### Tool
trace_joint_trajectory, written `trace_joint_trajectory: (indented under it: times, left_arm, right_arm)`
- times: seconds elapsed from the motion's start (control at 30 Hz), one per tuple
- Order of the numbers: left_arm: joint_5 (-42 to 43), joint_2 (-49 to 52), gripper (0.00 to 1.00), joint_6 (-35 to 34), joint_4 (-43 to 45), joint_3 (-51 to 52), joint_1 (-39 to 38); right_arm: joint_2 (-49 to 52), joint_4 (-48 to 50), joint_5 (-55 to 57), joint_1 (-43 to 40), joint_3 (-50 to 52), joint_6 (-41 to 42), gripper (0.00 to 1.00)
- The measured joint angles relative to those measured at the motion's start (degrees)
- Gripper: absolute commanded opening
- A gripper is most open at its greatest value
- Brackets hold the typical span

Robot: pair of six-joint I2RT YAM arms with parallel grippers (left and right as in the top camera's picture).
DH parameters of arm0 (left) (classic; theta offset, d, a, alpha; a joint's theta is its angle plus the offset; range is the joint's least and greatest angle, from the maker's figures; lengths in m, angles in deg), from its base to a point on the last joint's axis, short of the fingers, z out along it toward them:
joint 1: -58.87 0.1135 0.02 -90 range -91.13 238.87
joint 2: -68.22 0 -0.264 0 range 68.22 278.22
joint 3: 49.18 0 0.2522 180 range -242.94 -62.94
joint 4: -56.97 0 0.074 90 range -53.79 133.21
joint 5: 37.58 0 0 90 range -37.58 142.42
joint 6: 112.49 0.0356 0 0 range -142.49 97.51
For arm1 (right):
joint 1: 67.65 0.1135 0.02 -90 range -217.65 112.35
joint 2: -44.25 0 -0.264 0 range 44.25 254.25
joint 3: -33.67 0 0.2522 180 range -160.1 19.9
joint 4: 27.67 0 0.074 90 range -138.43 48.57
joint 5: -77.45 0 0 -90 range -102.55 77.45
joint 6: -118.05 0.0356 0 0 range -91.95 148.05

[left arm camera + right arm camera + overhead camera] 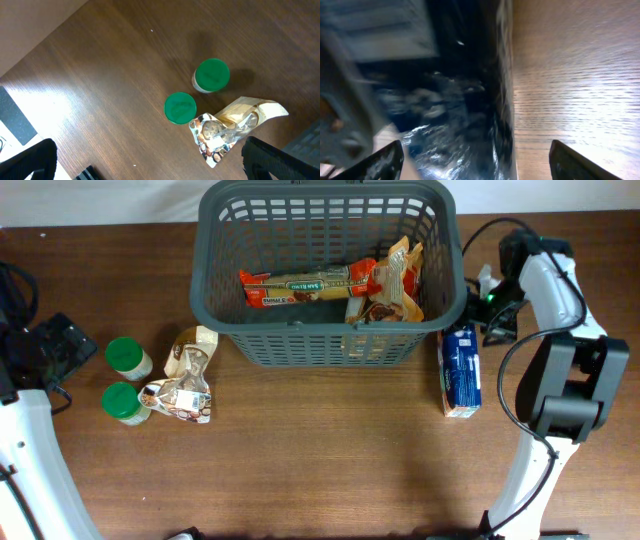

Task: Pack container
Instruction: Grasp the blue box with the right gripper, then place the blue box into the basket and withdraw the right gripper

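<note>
- Container (pixel 300 345), a dark grey slotted shopping basket, stands on the desk (pixel 320 460) at the upper middle of the overhead frame.
- Inside it, a long red-and-orange packet (pixel 310 283) lies across the floor. Brown snack bags (pixel 392 280) lean toward the right wall.
- A blue carton (pixel 460 368) lies flat on the desk just right of the container's lower right corner.
- At the left of the overhead frame stand an upper green-lidded jar (pixel 127 355) and a lower green-lidded jar (pixel 121 401), near each other.
- Just right of the jars lies a crumpled pouch (pixel 190 350), part tan and part shiny and printed, between the jars and the container.
- The left end effector (pixel 150 155) is spread wide, its dark fingers in the lower corners of the left wrist view. It holds nothing and hangs over bare desk, with both jars and the printed pouch in the right half of that view.
- The right end effector (pixel 475 152) is also spread wide and grips nothing. Blurred dark blue packaging fills the left of its view, with wood grain on the right.
- In the overhead view the right end effector sits to the right of the container's right wall and the carton's upper end.
</note>
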Motion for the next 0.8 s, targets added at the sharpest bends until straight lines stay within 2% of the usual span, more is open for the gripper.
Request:
trace_joint_trajectory:
  times: [0.03, 0.07, 0.13, 0.33, 0.43, 0.67, 0.8]
  left_arm:
    - [0.0, 0.0, 0.99, 0.0, -0.02, 0.0, 0.0]
    - [0.0, 0.0, 0.99, 0.0, 0.0, 0.0, 0.0]
    - [0.0, 0.0, 0.99, 0.0, 0.0, 0.0, 0.0]
    - [-0.02, 0.0, 0.99, 0.0, 0.0, 0.0, 0.0]
    - [-0.02, 0.0, 0.99, 0.0, 0.09, 0.0, 0.0]
    - [0.0, 0.0, 0.99, 0.0, 0.04, 0.0, 0.0]
    - [0.0, 0.0, 0.99, 0.0, 0.04, 0.0, 0.0]
  right_arm:
    - [0.0, 0.72, -0.17, 0.0, 1.22, -0.02, 0.72]
    - [0.0, 1.33, -0.35, 0.02, 2.36, -0.07, 0.56]
    - [0.0, 2.67, -0.87, 0.02, 4.35, -0.39, 0.04]
    - [-0.44, 2.93, -1.53, -0.22, 4.35, 0.96, 0.04]
    - [-0.44, 0.92, -1.31, -1.49, -1.51, 2.56, 0.04]
    - [-5.03, -3.21, -0.7, -5.31, -35.1, 3.06, 0.04]
    - [-11.65, -3.41, -0.74, -0.04, -51.65, -1.16, 0.04]
